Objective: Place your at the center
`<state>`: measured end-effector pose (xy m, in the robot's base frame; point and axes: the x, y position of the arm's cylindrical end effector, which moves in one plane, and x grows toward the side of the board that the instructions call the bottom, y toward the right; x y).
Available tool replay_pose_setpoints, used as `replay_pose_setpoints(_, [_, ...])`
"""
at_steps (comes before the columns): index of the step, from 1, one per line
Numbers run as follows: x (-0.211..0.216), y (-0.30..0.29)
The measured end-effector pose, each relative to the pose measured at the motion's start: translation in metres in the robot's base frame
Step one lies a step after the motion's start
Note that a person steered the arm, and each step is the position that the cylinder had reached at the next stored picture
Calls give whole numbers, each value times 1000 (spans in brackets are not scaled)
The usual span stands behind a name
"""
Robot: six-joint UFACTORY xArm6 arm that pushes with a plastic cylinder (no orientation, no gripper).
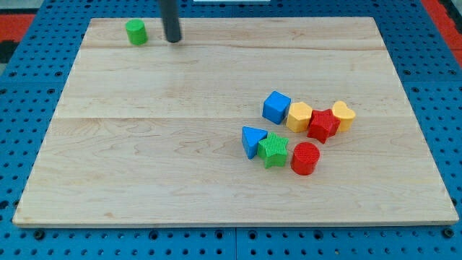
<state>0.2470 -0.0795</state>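
My tip (pixel 174 40), a bare rod holding nothing, sits at the board's (pixel 144 173) upper left just right of the green cylinder (pixel 136 32), so the move to the empty centre looks barely begun.

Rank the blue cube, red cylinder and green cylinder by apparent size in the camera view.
1. Blue cube and red cylinder: look alike, unranked.
2. Green cylinder, smallest, though it sits farther up the view, so this is unsure.

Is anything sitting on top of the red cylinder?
No. The red cylinder has a bare top face; the green star sits beside it. Its underside on the board is hidden.
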Motion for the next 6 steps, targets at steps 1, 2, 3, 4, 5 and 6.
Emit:
replay_pose_setpoints(1, [18, 82])
replay_pose_setpoints(2, [68, 118])
replay_pose_setpoints(3, [81, 92])
replay_pose_setpoints(4, [110, 54])
replay_pose_setpoints(5, [168, 55])
replay_pose_setpoints(6, [183, 83])
